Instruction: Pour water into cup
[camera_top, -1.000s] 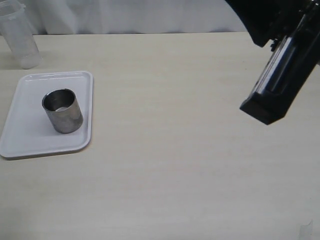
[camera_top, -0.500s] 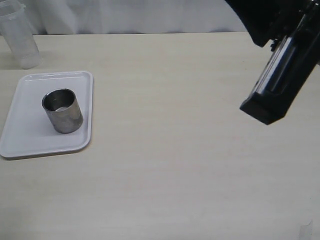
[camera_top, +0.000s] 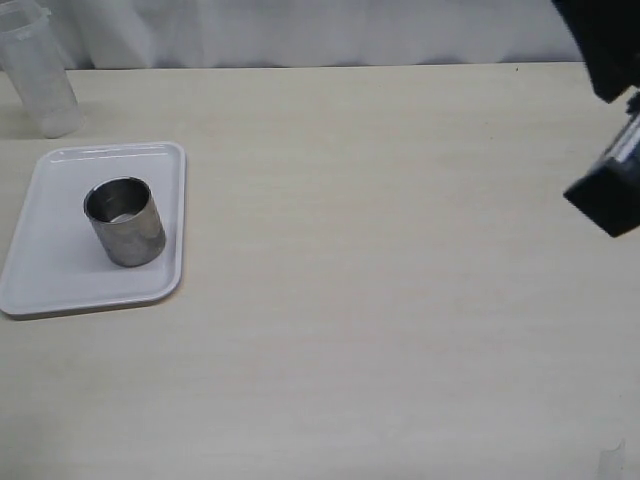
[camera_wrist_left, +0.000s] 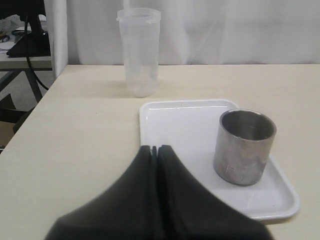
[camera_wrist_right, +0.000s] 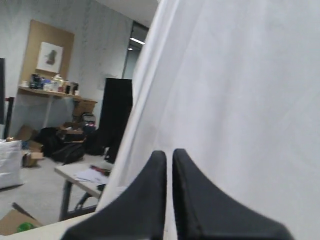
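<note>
Exterior: we log the cup (camera_top: 124, 221) upright on a white tray (camera_top: 60, 285), 9 o'clock on the worktop (camera_top: 380, 300). Plastic beaker (camera_top: 38, 75) at 10 o'clock; right arm (camera_top: 608, 190) at 3 o'clock.
Left wrist: left hand (camera_wrist_left: 155, 150) pinched closed, empty, just beside the tray.
Right wrist: right hand (camera_wrist_right: 169, 156) narrow, only a slit between its fingers, empty.

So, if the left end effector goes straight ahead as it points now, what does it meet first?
Probably the plastic beaker. The left end effector seems to pass above the white tray, though its height is unclear.
</note>
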